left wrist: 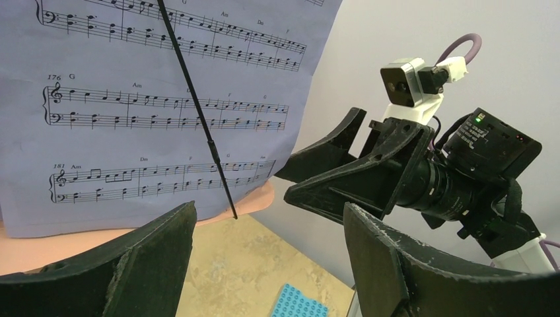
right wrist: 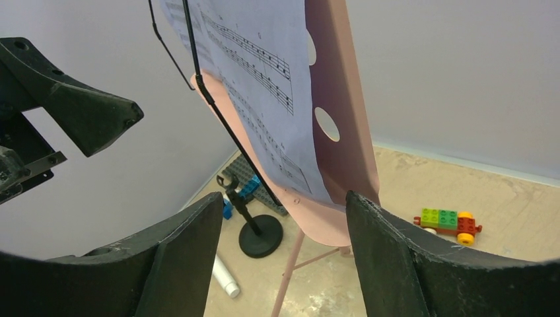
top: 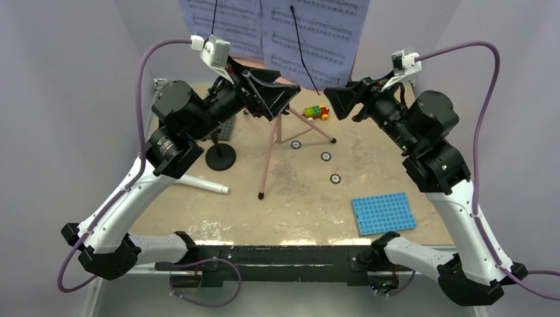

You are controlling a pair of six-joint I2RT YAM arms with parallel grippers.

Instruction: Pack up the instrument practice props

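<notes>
The pink music stand point(top: 270, 148) stands mid-table on its tripod. Lavender sheet-music pages point(top: 290, 30) rest on its desk under thin black retaining wires. My left gripper point(top: 280, 89) is open at the desk's lower left. In its wrist view the pages point(left wrist: 165, 112) fill the upper left, and nothing lies between its fingers point(left wrist: 152, 261). My right gripper point(top: 332, 102) is open at the desk's right edge. Its wrist view shows the hole-dotted desk point(right wrist: 343, 132) edge-on, lower corner above the gap. The black mic stand point(top: 220, 157) and white microphone point(top: 201, 185) lie left of the tripod.
A blue studded plate point(top: 383, 212) lies front right, and a grey plate point(top: 225, 127) sits behind the mic stand. A small toy-brick car point(top: 315, 112) sits at the back behind the tripod legs. Lavender walls close in the table on three sides.
</notes>
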